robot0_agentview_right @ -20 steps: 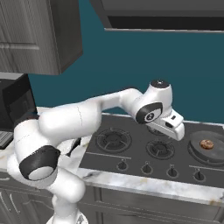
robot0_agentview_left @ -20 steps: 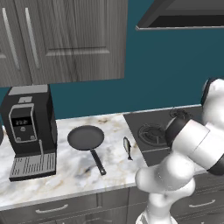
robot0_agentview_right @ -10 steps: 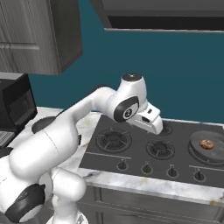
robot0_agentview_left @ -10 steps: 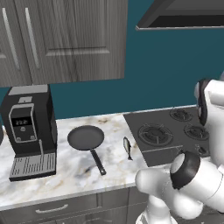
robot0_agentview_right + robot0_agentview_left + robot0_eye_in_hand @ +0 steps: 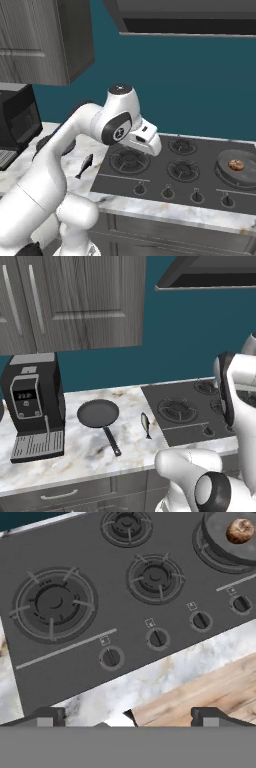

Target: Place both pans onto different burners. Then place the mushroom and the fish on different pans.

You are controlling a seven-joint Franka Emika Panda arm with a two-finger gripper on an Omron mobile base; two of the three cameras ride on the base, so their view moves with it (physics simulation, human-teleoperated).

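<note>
While the hand (image 5: 128, 716) gapes wide above the cooktop (image 5: 90, 662), marble counter (image 5: 90, 456), teal wall (image 5: 185, 336).

A dark pan (image 5: 98, 414) lies on the marble counter (image 5: 75, 453), its handle pointing toward the front edge. The fish (image 5: 145, 425) lies between it and the cooktop (image 5: 192, 411). A coffee machine (image 5: 33, 405) stands at left.
</note>
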